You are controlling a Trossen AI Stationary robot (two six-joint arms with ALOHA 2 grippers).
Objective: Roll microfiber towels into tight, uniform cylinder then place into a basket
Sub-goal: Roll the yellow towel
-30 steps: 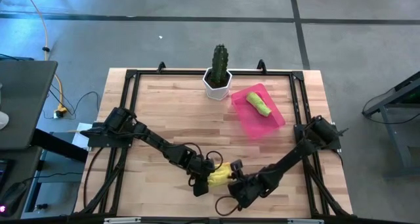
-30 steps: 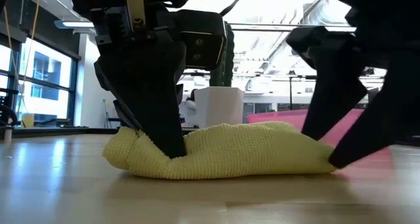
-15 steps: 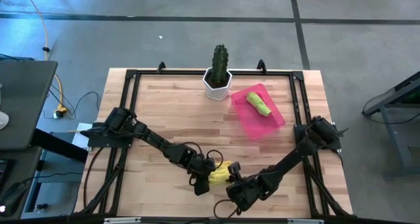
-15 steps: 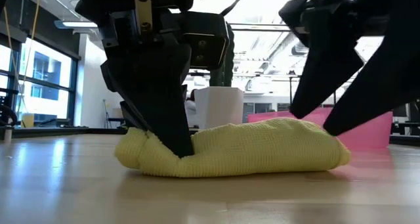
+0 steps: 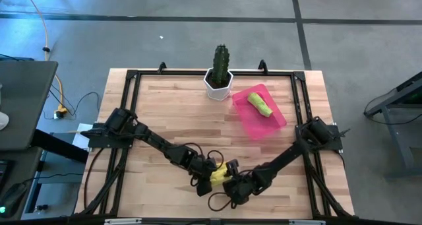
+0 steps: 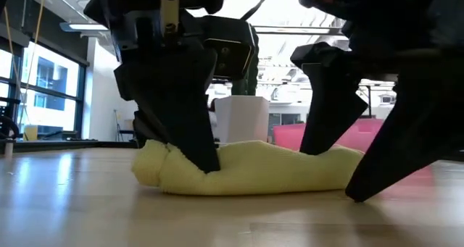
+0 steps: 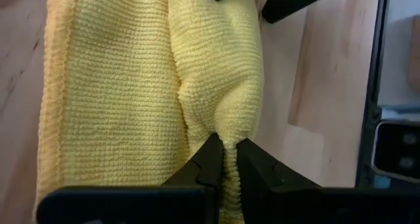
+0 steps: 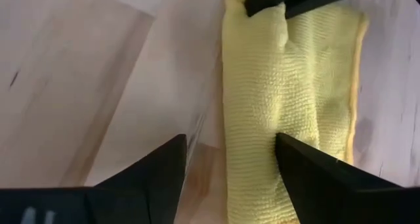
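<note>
Left gripper (image 7: 224,159) pinches yellow towel (image 5: 218,175) fold; right gripper (image 8: 230,159) spread wide, straddling towel's edge on table (image 5: 158,113).

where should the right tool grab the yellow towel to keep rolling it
On the free end of the yellow towel, opposite the fold that the left tool pinches. The right tool is open there, one finger on the cloth and one off its long edge. Coming from above, astride that edge, looks best: the towel lies as a low, flat roll on the table.
</note>
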